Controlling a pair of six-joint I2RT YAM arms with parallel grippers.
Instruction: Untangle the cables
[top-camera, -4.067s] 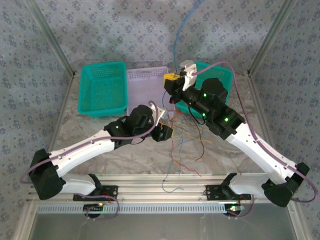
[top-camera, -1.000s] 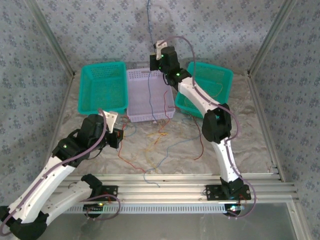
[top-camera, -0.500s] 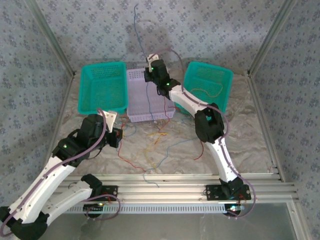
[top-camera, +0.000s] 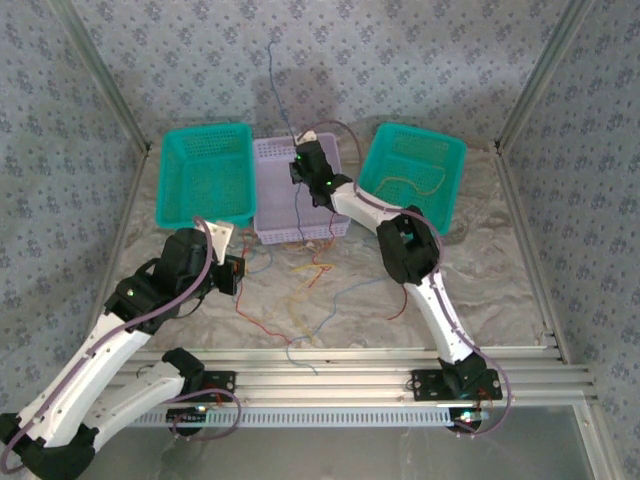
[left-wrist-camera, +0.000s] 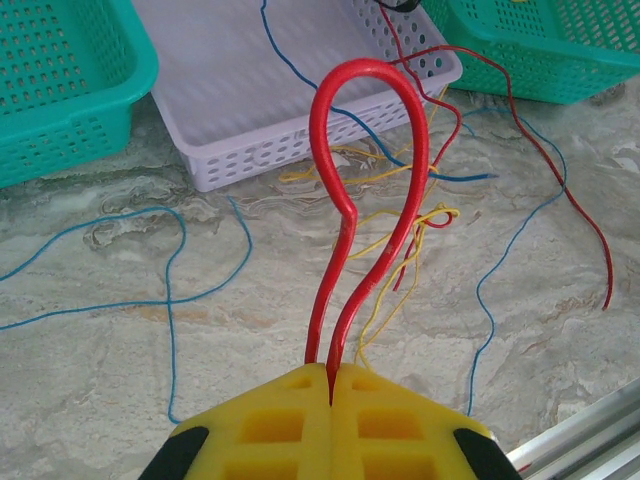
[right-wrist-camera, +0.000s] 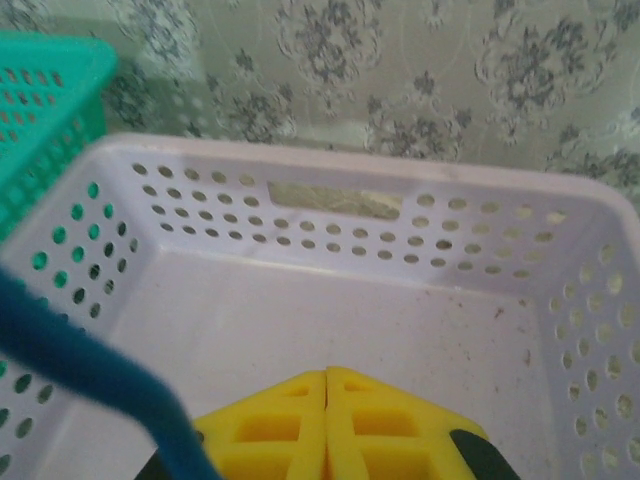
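Note:
The cables (top-camera: 315, 275) lie in a loose tangle of red, blue and yellow strands on the marble table in front of the lilac basket (top-camera: 270, 190). My left gripper (top-camera: 235, 275) (left-wrist-camera: 330, 372) is shut on a red cable (left-wrist-camera: 360, 65) that stands up from its tips in a tall loop. My right gripper (top-camera: 300, 165) (right-wrist-camera: 327, 372) hangs over the lilac basket (right-wrist-camera: 400, 200), jaws shut. A blue cable (top-camera: 297, 205) rises above it and trails down into the basket. That blue cable (right-wrist-camera: 90, 360) passes the left finger, blurred; where it is pinched is hidden.
A teal basket (top-camera: 205, 180) stands left of the lilac one and another teal basket (top-camera: 412, 170) right of it, with a thin cable inside. Frame posts and patterned walls enclose the table. Metal rails (top-camera: 350, 380) run along the near edge.
The right gripper has carried the blue cable down over the lilac basket. The left arm holds still with the red cable.

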